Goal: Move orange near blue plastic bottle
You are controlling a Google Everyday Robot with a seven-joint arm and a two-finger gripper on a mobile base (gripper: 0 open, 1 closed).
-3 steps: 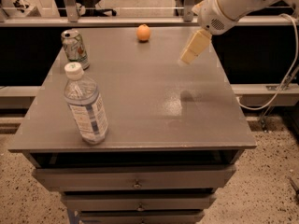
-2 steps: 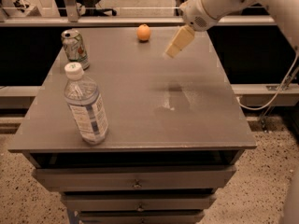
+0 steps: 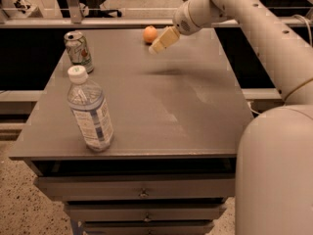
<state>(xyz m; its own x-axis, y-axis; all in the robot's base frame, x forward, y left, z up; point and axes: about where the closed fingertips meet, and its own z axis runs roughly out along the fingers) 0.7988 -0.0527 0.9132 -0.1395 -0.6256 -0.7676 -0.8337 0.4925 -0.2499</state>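
The orange (image 3: pixel 149 34) sits near the far edge of the grey table (image 3: pixel 161 106), around the middle. The blue plastic bottle (image 3: pixel 90 109), clear with a white cap and a white-and-blue label, stands upright near the front left corner. My gripper (image 3: pixel 160 42) hangs above the table just right of the orange and a little nearer the camera, not touching it. Nothing shows in the gripper.
A silver-green soda can (image 3: pixel 78 51) stands at the far left of the table, behind the bottle. The table has drawers (image 3: pixel 143 193) below its front edge. My arm (image 3: pixel 264 38) reaches in from the right. A railing and chair legs lie beyond the far edge.
My gripper has moved left and toward the far edge, from over the right part of the table to just beside the orange. The orange, bottle and can have not moved.
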